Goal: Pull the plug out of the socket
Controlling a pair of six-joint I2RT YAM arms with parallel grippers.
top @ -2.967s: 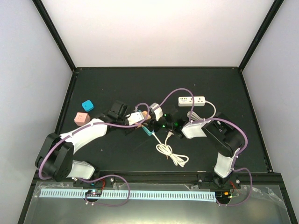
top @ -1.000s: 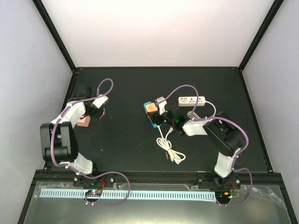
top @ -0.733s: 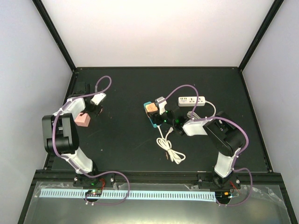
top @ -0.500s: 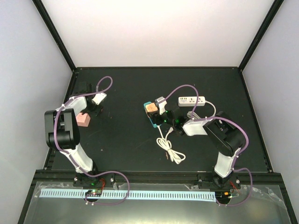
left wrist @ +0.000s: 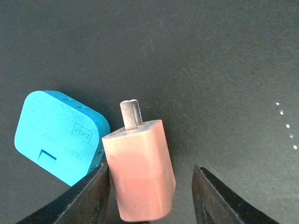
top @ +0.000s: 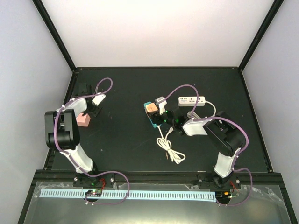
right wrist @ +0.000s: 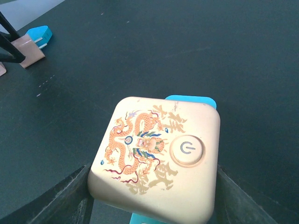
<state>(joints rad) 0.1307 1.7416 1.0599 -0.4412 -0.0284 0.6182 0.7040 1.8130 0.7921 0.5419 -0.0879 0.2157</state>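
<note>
A pink plug [left wrist: 140, 172] lies on the black table with its metal prong showing, beside a blue plug [left wrist: 56, 135]. My left gripper [left wrist: 150, 170] is open around the pink plug; the left finger is at its side and the right finger stands clear of it. In the top view the plug [top: 82, 120] lies at the far left under the left gripper [top: 88, 113]. My right gripper [right wrist: 154, 186] is shut on the cream dragon-printed socket block [right wrist: 159, 154], which sits on a teal base [right wrist: 189, 99]. The block [top: 150, 107] sits mid-table.
A white power strip [top: 191, 101] lies behind the right gripper [top: 155, 112]. A white cable coil [top: 171, 152] lies in front of the socket. The pink plug [right wrist: 28, 51] and blue plug [right wrist: 39, 33] show far off in the right wrist view.
My left arm has swung from the socket in the middle to the far left. The pink plug now lies there beside the blue one. The right arm has moved only a little.
</note>
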